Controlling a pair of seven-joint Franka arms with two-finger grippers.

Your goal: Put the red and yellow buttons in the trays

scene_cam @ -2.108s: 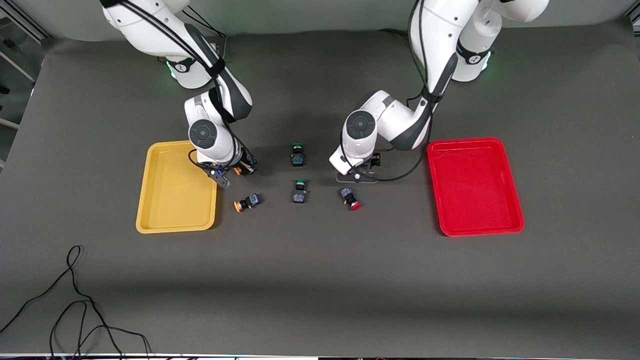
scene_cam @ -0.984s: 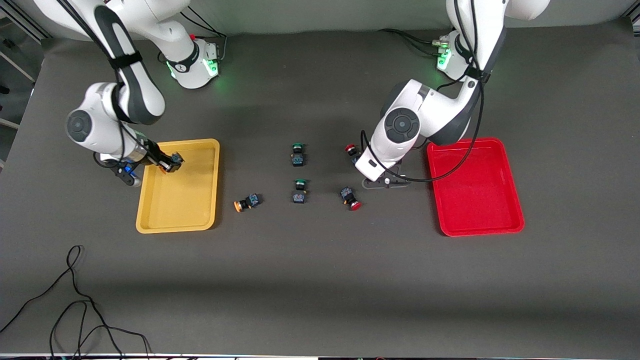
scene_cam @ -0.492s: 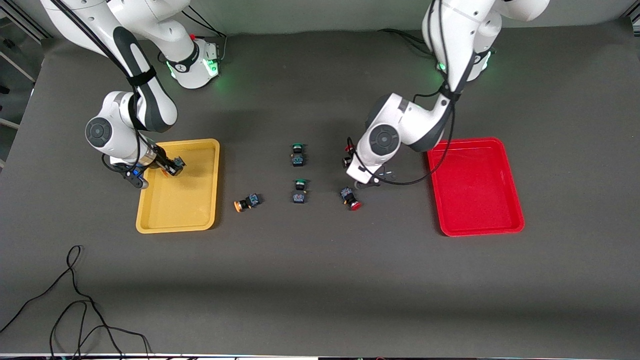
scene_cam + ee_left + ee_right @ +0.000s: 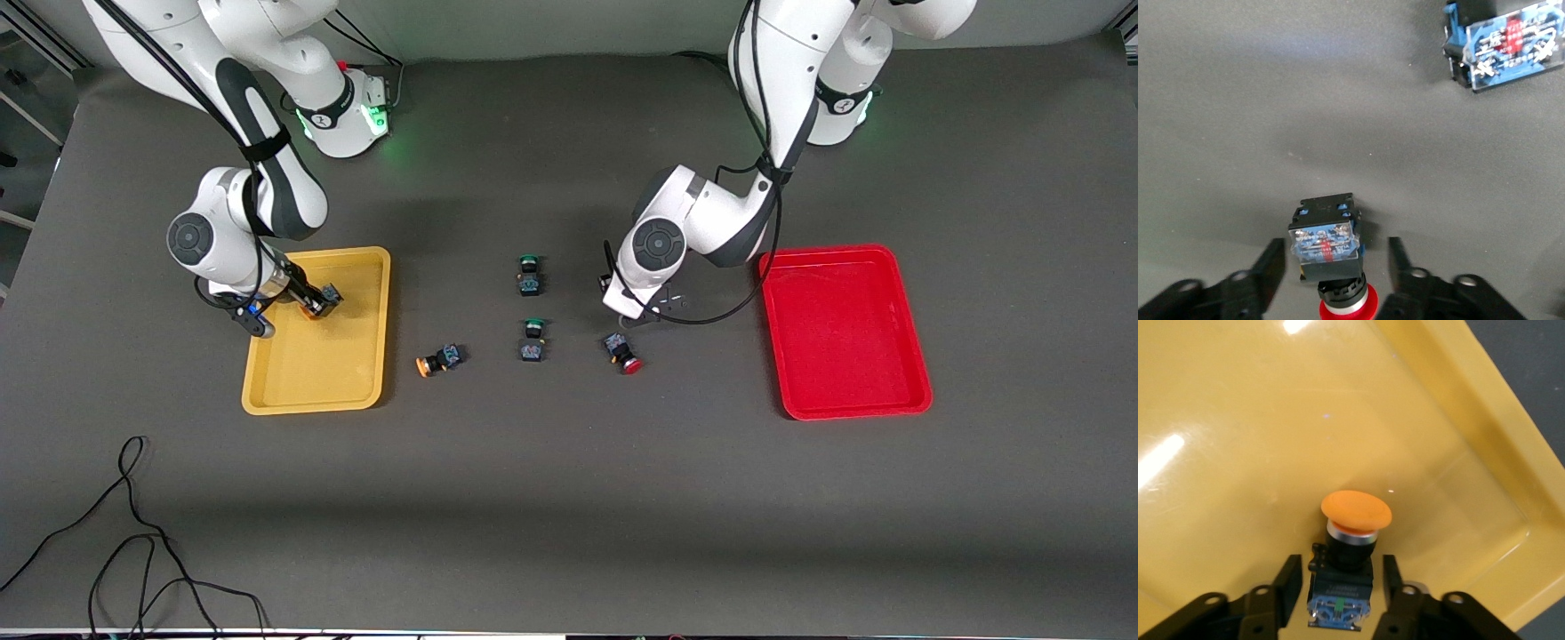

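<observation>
A: Item one, right gripper (image 4: 1341,567) and its load?

B: Orange-capped button (image 4: 1351,547), on its side, on the floor of the yellow tray (image 4: 311,378), in the half farther from the front camera. The fingers flank its dark body with a slight gap on each side: released, probably because this is the drop-off.

A: Item two, left gripper (image 4: 1337,250)?

B: Low over mid-table, toward the red tray (image 4: 845,338), which holds nothing. Its fingers stand apart, straddling a red-capped button (image 4: 1325,233) without touching it, apparently lined up for a pinch across the body.

A: Other stock on the table?

B: Second red-capped button (image 4: 622,353) nearby, second orange-capped button (image 4: 437,360) beside the yellow tray, two green-capped buttons (image 4: 529,274) between them.
</observation>
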